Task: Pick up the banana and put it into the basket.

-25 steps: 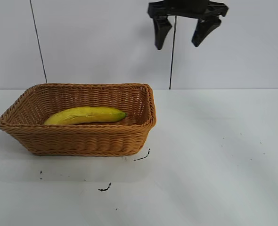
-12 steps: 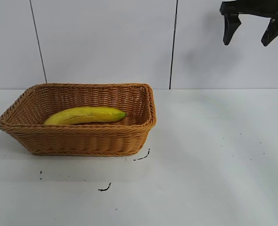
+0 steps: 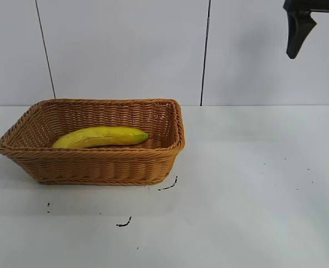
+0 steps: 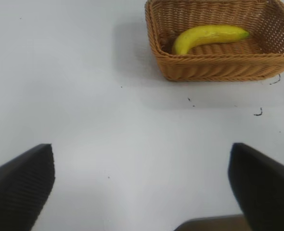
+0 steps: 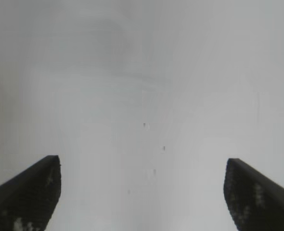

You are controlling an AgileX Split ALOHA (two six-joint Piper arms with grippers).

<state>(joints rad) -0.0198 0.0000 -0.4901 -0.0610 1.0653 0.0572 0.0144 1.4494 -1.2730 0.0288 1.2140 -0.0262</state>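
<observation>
White surface (image 3: 253, 184) before a pale panelled wall (image 3: 125, 50), flecked with small black marks (image 3: 124, 223). Toward the exterior view's left, a tan-brown rectangular woven wicker basket (image 3: 97, 166) with flaring sides and braided rim; inside it, lying lengthwise on the bottom — a long curved yellow banana (image 3: 100, 137), greenish tip pointing right. Right claw (image 5: 142, 192) high at the upper right corner, well apart from the basket, fingers (image 3: 296, 30) spread wide, empty. Left claw (image 4: 141, 185) above bare surface — spread too, holding nothing, basket far off.
</observation>
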